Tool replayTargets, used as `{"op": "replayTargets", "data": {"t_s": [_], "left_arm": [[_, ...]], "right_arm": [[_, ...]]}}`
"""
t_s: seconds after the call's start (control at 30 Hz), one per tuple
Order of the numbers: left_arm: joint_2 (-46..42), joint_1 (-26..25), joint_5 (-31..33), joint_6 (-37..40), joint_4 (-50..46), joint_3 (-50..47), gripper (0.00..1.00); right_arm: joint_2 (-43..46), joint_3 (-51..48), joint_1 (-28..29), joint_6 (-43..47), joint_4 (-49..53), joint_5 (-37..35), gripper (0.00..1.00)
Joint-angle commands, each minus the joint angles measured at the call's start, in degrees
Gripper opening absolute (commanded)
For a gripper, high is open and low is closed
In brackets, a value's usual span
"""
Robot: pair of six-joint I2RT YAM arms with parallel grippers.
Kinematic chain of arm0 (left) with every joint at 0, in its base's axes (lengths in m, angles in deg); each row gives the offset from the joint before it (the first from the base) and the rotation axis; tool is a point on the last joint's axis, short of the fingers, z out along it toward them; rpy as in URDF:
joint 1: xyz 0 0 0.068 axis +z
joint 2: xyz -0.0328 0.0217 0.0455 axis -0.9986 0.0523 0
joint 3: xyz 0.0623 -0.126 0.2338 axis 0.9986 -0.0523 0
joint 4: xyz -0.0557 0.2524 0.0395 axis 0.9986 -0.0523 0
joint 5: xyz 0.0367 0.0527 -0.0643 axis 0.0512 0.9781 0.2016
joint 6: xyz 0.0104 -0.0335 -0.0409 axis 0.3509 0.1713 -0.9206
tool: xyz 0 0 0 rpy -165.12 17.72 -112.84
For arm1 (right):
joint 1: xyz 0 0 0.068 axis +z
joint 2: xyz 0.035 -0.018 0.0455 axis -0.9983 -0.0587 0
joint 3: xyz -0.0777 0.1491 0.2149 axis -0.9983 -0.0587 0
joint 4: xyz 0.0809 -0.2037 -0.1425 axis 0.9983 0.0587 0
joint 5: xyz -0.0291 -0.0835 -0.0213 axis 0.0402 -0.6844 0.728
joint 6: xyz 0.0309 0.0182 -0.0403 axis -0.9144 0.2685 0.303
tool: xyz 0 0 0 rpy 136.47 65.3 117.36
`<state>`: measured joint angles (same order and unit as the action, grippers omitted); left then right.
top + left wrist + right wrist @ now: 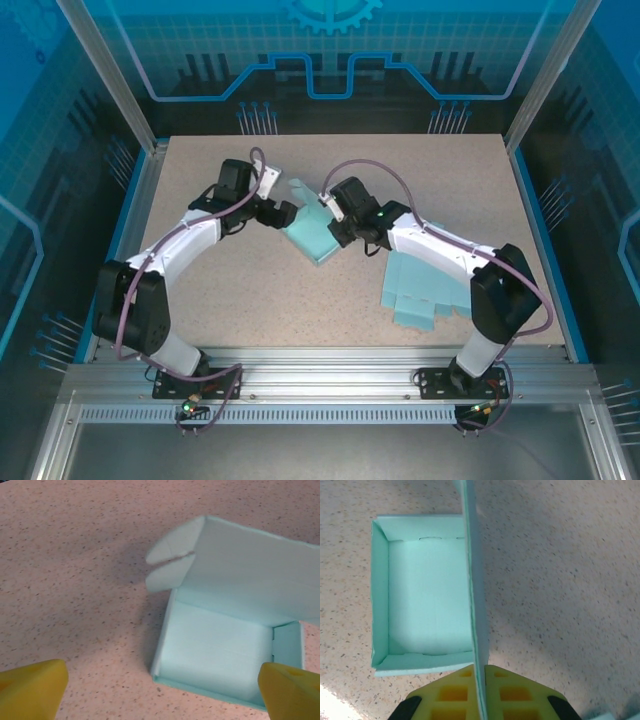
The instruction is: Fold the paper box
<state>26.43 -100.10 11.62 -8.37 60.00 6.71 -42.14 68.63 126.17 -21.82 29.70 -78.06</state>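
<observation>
The paper box (312, 236) is pale teal and sits mid-table, its tray open upward. In the left wrist view the tray (215, 650) lies flat, the lid panel (250, 575) stands up behind it, and two rounded flaps (172, 562) curl at the lid's left end. My left gripper (162, 695) is open wide, just short of the tray's near corner and touching nothing; in the top view this gripper (285, 213) is left of the box. My right gripper (482, 680) is shut on the upright lid (475, 605), seen edge-on beside the tray (427, 595).
A stack of flat teal box blanks (425, 290) lies on the table to the right, under my right forearm. The speckled tabletop (240, 290) is bordered by a blue rim, with a metal rail along the near edge.
</observation>
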Motion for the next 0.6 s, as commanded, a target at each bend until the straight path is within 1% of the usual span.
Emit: {"op": "replayTargets", "data": {"t_s": [0.0, 0.07, 0.1, 0.2, 0.27, 0.33, 0.4, 0.57], "left_arm": [[-1.4, 3.2, -8.2, 3.2, 1.2, -1.0, 0.99], [-1.8, 4.7, -12.7, 4.9, 1.7, -1.0, 0.99], [-1.8, 5.1, -14.0, 5.9, 1.1, -0.7, 0.99], [-1.8, 5.5, -14.9, 8.5, -2.3, 0.9, 0.99], [-1.3, 5.5, -14.1, 9.5, -3.3, 1.2, 0.99], [-0.5, 5.6, -11.9, 9.7, -3.2, 1.3, 0.99], [0.9, 6.0, -10.5, 9.7, -3.5, 1.9, 0.98], [3.3, 6.9, -7.5, 8.6, -1.9, 2.4, 0.91]], "right_arm": [[-1.1, 2.6, -2.0, 6.7, -2.1, 8.3, 0.03], [-1.8, 3.8, -3.0, 8.8, -1.5, 12.8, 0.03], [-2.3, 4.6, -3.6, 10.1, -1.0, 15.1, 0.03], [-4.9, 8.2, -4.8, 12.9, 2.1, 19.6, 0.02], [-7.0, 10.8, -5.3, 15.4, 4.7, 22.9, 0.02], [-8.6, 12.8, -5.5, 17.5, 6.7, 24.6, 0.02], [-10.4, 15.0, -5.7, 18.6, 8.6, 25.0, 0.02], [-13.6, 18.3, -5.9, 19.3, 10.8, 26.0, 0.02]]}}
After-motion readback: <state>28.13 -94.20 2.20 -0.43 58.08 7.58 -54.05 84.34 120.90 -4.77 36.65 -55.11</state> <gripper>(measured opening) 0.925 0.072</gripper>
